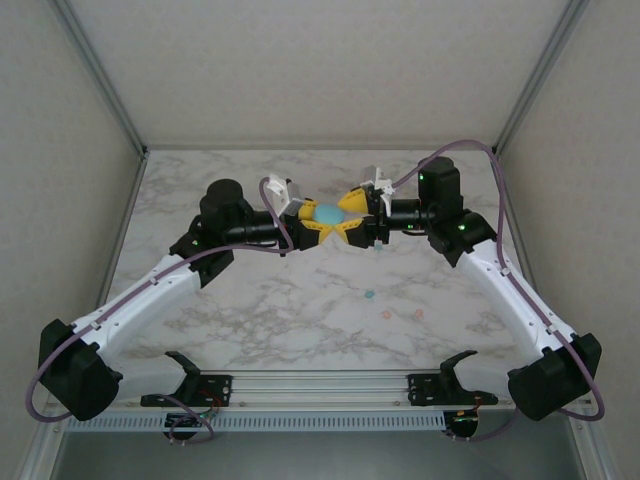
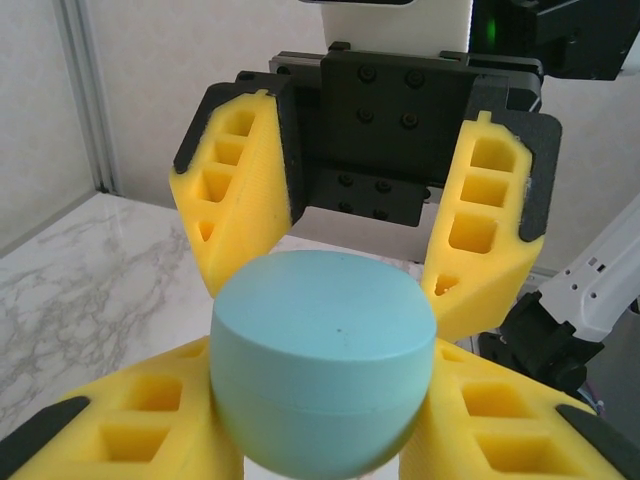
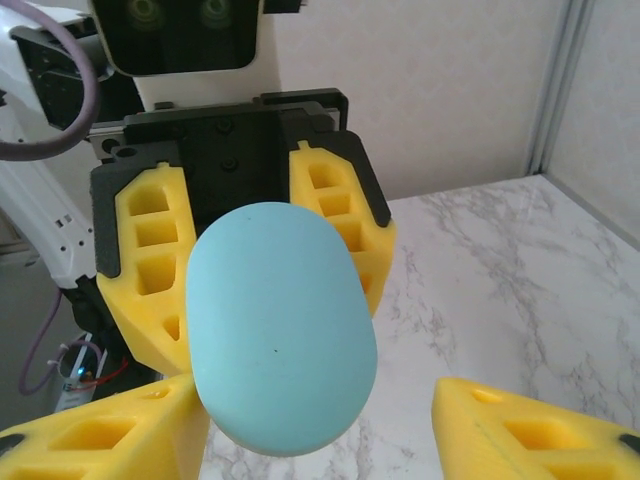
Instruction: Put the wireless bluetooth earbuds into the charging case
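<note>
A closed teal charging case [image 1: 329,212] hangs in the air above the far middle of the table, between the two grippers. My left gripper [image 1: 317,220] is shut on the case [image 2: 325,350], one yellow finger pressed on each side. My right gripper [image 1: 351,214] faces it from the other side and stands open around the case [image 3: 280,340]. Its right finger [image 3: 520,430] is well clear of the case, and its left finger [image 3: 110,440] sits beside it. Tiny earbuds lie on the marble: a teal one [image 1: 368,295] and two pink ones [image 1: 386,314] [image 1: 418,313].
The marble table [image 1: 250,320] is walled in at the back and on both sides. Another small teal speck [image 1: 378,250] lies just below the right gripper. Both arms reach in from the near corners and leave the front middle free.
</note>
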`<state>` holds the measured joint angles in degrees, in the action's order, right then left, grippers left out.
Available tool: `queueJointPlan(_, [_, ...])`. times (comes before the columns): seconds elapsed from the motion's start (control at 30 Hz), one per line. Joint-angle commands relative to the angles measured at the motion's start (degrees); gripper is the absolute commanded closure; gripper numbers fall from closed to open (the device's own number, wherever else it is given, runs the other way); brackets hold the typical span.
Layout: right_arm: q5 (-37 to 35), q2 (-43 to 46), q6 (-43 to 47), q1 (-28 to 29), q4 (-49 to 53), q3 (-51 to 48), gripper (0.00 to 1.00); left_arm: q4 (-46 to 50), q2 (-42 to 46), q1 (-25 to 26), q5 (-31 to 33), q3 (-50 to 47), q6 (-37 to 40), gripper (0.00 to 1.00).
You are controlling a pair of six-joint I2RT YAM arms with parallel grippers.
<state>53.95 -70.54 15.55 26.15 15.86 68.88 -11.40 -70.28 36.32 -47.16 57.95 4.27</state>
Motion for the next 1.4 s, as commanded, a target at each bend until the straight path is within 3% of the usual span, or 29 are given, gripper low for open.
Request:
queueJointPlan(0.0, [-5.52,-0.36,-3.78,-0.42,-0.69,1.28,0.37,-1.70,1.16,1.21,-2.79,-0.97,-0.10,0.75])
queueJointPlan(1.37, [-1.96,-4.04,-11.85,-2.86,-0.64,5.07,0.31,-0.28,2.36,1.40,-1.10,-1.49,2.22,0.78])
